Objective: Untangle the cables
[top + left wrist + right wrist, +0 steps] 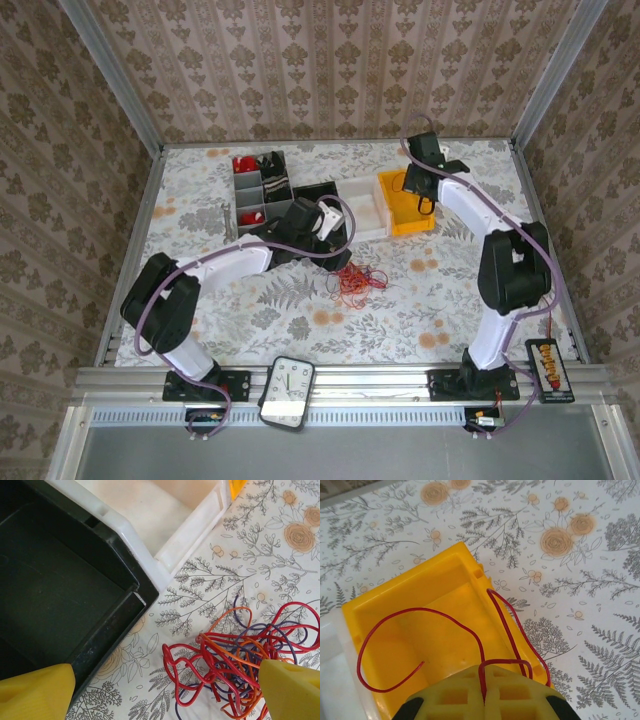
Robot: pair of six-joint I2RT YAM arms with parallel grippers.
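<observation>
A red wire (445, 614) is pinched in the right gripper (484, 690) over a yellow bin (435, 565). The left gripper (165, 692) is spread wide above the cables (235, 655).

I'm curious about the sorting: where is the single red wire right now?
In the right wrist view, the single red wire is pinched in the right hand, looping into the yellow bin beside the white bin.

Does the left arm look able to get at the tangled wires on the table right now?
Probably yes. The left gripper hangs open above the tangle of cables, one finger over its edge, nothing covering it. The black bin beside the other finger might crowd the descent.
</observation>
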